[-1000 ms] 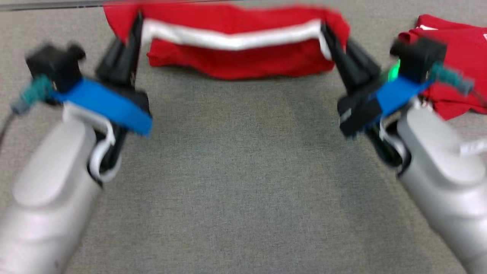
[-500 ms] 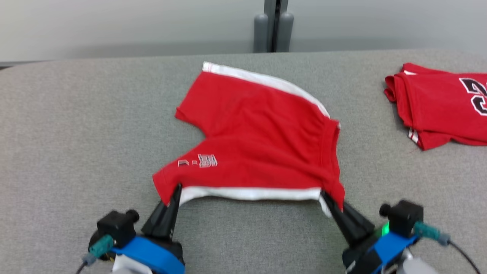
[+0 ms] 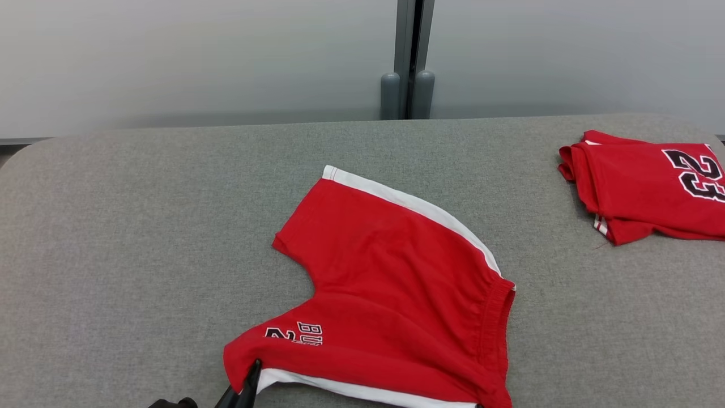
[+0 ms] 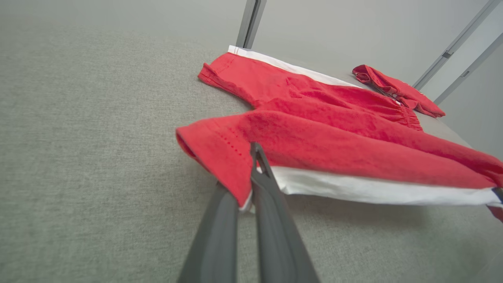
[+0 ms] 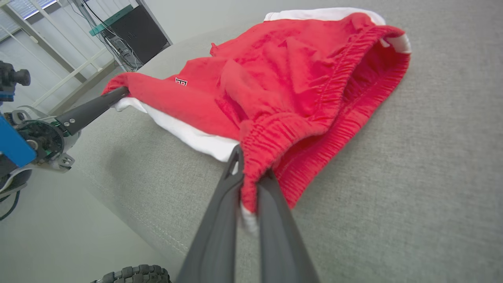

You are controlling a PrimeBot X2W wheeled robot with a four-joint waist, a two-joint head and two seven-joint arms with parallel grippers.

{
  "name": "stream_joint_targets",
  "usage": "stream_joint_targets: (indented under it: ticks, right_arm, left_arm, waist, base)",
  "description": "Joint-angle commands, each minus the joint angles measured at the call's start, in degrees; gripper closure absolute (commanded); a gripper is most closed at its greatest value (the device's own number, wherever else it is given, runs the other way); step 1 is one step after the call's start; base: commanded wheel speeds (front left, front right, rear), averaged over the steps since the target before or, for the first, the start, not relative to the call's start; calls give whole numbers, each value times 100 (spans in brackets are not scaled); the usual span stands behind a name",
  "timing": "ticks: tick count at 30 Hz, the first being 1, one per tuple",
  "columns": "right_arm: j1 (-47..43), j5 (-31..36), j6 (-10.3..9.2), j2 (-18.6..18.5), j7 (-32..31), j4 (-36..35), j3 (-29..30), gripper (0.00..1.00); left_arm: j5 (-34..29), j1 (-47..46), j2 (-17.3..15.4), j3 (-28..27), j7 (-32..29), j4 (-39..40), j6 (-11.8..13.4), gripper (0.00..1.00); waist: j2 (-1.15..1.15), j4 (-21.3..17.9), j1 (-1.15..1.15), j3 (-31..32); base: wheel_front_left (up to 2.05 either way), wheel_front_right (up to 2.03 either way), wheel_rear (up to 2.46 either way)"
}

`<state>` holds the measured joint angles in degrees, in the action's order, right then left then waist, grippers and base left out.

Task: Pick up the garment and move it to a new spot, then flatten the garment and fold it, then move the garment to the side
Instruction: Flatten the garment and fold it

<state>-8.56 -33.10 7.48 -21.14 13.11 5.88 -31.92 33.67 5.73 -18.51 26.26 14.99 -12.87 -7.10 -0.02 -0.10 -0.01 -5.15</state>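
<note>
The garment (image 3: 396, 283), red shorts with white side stripes, lies spread on the grey table (image 3: 113, 226), its near edge raised off the surface. My left gripper (image 4: 245, 177) is shut on the near leg hem corner; its dark tip (image 3: 252, 374) pokes into the bottom of the head view. My right gripper (image 5: 251, 169) is shut on the elastic waistband corner of the garment (image 5: 283, 78). The white stripe hangs stretched between the two grips, above the table, in the left wrist view of the garment (image 4: 314, 137). The left gripper (image 5: 118, 92) also appears across the cloth in the right wrist view.
A folded red jersey (image 3: 645, 187) with black numbers lies at the table's far right, apart from the shorts. A grey wall and a post (image 3: 408, 85) stand behind the table. The table's near edge (image 5: 129, 220) runs just behind my grippers, a wheel (image 5: 129, 273) below it.
The head camera has tilted up, so both grippers slid down in the picture, the right one out at its bottom. Both stay shut on the garment's near edge.
</note>
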Motion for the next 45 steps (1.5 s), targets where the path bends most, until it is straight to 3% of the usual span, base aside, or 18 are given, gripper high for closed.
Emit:
stream_joint_targets:
  ticks: [1,11,17,28,38,39,41,42,43,45]
  right_arm:
    - [-124,48,3,50,-51,-138,88,100]
    - [220,196,4,298,-218,-525,451,100]
    - [905,200,4,473,-245,-553,592,100]
    - [2447,349,4,1008,-286,125,741,100]
    - [3065,640,4,1438,-343,797,819,100]
    - [3069,659,3,1461,-308,827,847,67]
    - [3047,698,3,1496,-289,886,887,72]
    - [3036,707,4,1506,-266,888,908,42]
    - [3009,702,4,1516,-260,909,923,0]
    - [2913,723,3,1507,-238,892,953,0]
  left_arm:
    - [-41,23,-74,-65,26,35,-39,100]
    - [-201,-776,-321,105,-68,63,-49,100]
    - [-130,-1736,-683,285,-312,-41,-39,100]
    - [92,-3705,-1346,935,-830,-511,-39,100]
    - [421,-4740,-1426,1698,-736,-1211,-39,100]
    - [444,-4805,-1418,1739,-663,-1272,-39,64]
    - [490,-4865,-1378,1850,-545,-1410,-40,0]
    - [525,-4887,-1349,1896,-504,-1470,-40,0]
    - [541,-4920,-1327,1946,-442,-1529,-40,0]
    - [580,-4949,-1284,2020,-339,-1640,-40,0]
  waist:
    - [2,-7,1,-39]
    - [2,-182,1,-374]
    - [2,-419,1,-851]
    - [2,-849,1,-1730]
    - [2,-1046,1,-1963]
    - [2,-1052,1,-1961]
    - [2,-1050,1,-1951]
    - [2,-1048,1,-1946]
    - [2,-1041,1,-1935]
    - [2,-1020,1,-1892]
  base:
    - [0,0,0]
    - [0,0,0]
    - [0,0,0]
    - [0,0,0]
    - [0,0,0]
    - [0,0,0]
    - [0,0,0]
    - [0,0,0]
    - [0,0,0]
    - [0,0,0]
